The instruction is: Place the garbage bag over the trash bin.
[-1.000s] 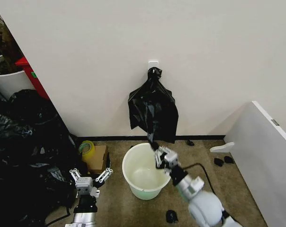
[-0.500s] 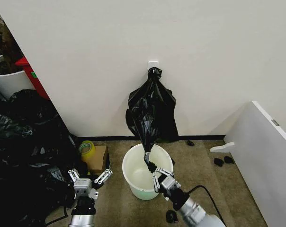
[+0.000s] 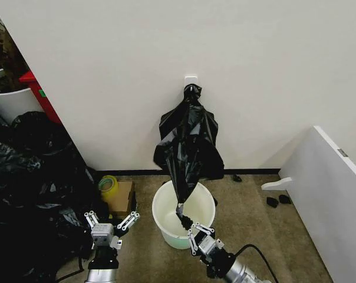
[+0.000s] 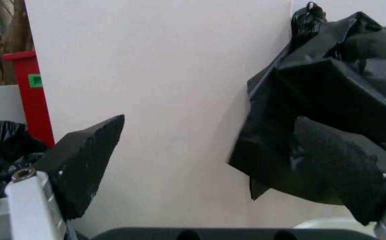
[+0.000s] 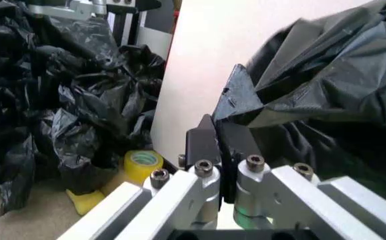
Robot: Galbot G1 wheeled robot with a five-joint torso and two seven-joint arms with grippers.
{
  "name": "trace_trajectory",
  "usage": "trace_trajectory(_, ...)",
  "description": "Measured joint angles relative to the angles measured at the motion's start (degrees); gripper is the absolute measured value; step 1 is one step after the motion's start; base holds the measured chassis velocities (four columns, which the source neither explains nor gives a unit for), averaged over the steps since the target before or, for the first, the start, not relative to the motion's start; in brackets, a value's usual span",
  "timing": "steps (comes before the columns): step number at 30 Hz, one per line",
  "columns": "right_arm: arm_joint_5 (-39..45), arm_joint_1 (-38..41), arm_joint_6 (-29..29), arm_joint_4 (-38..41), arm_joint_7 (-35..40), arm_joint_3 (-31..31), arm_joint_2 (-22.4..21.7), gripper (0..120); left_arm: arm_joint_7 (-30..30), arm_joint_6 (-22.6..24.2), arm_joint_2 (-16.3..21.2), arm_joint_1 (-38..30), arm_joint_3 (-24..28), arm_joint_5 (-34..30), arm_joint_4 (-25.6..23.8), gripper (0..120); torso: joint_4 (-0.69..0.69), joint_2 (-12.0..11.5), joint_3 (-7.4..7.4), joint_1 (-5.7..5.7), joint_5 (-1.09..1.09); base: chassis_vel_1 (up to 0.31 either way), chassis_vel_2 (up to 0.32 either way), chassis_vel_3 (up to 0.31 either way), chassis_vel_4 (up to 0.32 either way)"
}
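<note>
Now | right end effector pinching glossy wrinkled garbage bag | over round white trash bin

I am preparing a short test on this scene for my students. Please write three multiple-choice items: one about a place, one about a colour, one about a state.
1. Where does the top of the garbage bag hang?
A. from a white hook on the wall
B. from the red box
C. from the white panel

2. What colour is the trash bin?
A. blue
B. white with a pale greenish base
C. grey

3. What is the state of the right end effector?
A. open, beside the bin
B. shut on the tape roll
C. shut on the bag's lower end, over the bin

Answers: 1 A, the bag's knotted top sits at the hook. 2 B, as the head view shows. 3 C, the bag stretches down into its fingers; the left end effector waits open by the cardboard box.
</note>
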Motion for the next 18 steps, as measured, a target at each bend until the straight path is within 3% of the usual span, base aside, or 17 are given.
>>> trace_trajectory(10,-1.08,3.23,-1.52,-0.09,3.42,1.91,1.03,0,0.23,1.58,1.82,-2.14,-0.02,-1.82,-1.1,100,0.01,0.0,0.0,0.0,0.0,0.0,0.0,0.0,0.0)
trace_trajectory(15,-6.1,5.17,-1.24,-1.01,5.46,3.76,1.94,0,1.17,4.85,6.55,-5.05,-0.26,-6.09,-2.97,100,0.0,0.0,0.0,0.0,-0.02,0.0,0.0,0.0,0.0)
trace_trajectory(18,-11.53,7.2,-0.92,-1.97,7.52,4.41,2.33,0,2.06,10.14,14.64,-10.37,0.34,-13.71,-5.38,100,0.02,0.0,0.0,0.0,-0.02,0.0,0.0,0.0,0.0)
